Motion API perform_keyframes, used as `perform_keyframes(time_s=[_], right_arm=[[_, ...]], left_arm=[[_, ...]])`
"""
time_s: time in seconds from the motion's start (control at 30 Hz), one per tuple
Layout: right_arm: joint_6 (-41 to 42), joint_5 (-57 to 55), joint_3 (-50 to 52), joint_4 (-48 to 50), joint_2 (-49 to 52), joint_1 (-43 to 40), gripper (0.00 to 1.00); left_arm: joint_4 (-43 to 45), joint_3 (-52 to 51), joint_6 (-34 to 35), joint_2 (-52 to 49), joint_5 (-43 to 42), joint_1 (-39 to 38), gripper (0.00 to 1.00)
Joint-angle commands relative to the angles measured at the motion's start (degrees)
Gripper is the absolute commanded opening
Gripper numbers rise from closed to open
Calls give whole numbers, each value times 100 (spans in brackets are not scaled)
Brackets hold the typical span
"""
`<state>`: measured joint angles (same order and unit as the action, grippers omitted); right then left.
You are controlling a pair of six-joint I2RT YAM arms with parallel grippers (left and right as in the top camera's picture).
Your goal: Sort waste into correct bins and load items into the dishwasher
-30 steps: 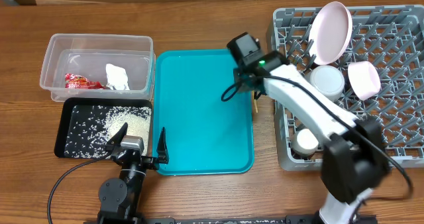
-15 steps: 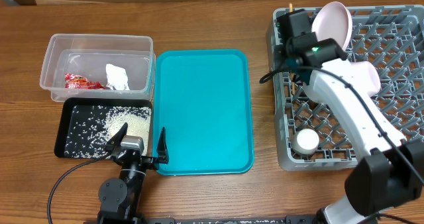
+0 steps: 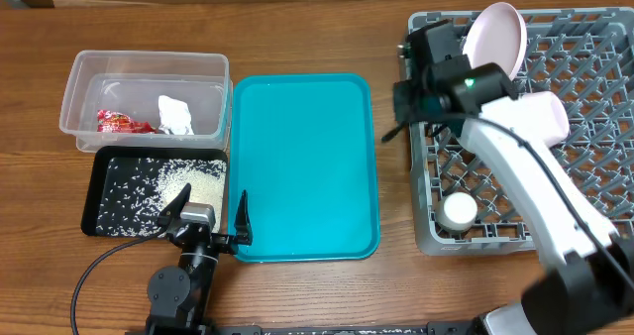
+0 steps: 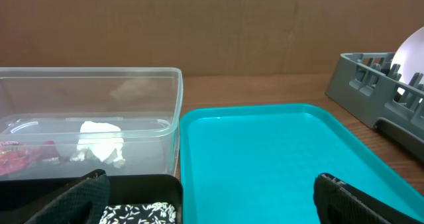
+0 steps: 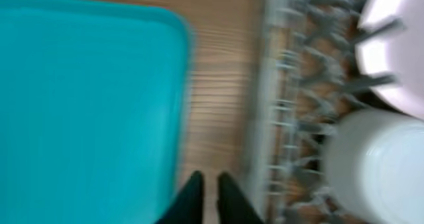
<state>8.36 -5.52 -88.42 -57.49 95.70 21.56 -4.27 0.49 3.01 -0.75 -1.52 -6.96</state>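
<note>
The clear tub point(image 3: 144, 95) holds the red wrapper point(image 3: 124, 123) and white tissue point(image 3: 176, 114); both also show in the left wrist view, wrapper point(image 4: 20, 159) and tissue point(image 4: 99, 141). The black tray point(image 3: 109, 211) holds rice point(image 3: 193, 181). The grey rack point(image 3: 594, 176) carries an upright plate point(image 3: 495, 43), a bowl point(image 3: 543, 117) and a small cup point(image 3: 459, 210). My right gripper point(image 3: 396, 117) hovers at the rack's left edge with fingers almost together and nothing visible between them point(image 5: 207, 181); that view is blurred. My left gripper point(image 3: 210, 216) is open and empty. A chopstick shows at the rack's left edge.
The teal serving tray point(image 3: 302, 167) lies between the bins and the rack, with nothing on it. A strip of bare wood point(image 5: 222, 85) separates it from the rack's edge point(image 5: 291, 105). The right arm crosses the rack's left part.
My right arm swung from over the teal tray's right edge to the rack's left edge. The thin stick seen under it earlier now shows at the rack's left edge. The left arm stayed still.
</note>
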Motion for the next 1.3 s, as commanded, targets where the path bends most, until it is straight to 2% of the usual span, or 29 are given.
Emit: perform_keyframes(time_s=[0.0,0.23,0.5,0.8,1.03,1.27], right_arm=[[531,566,-142,13,-223,380,4],[953,514,466,826,466,802,4],[1185,282,702,1541,1580,544,4],[1119,-52,702,1556,2389,525,4],[1294,-407,693,1443,2400,426,4],[1075,-387,584,1274,2321,422,4]], left_arm=[[-2,-24,39,50,2,39,100],[-2,-24,39,50,0,39,100],[-2,-24,39,50,0,39,100],[-2,-24,39,50,0,39,100],[-2,-24,42,50,0,39,100],[-2,-24,42,50,2,39,100]])
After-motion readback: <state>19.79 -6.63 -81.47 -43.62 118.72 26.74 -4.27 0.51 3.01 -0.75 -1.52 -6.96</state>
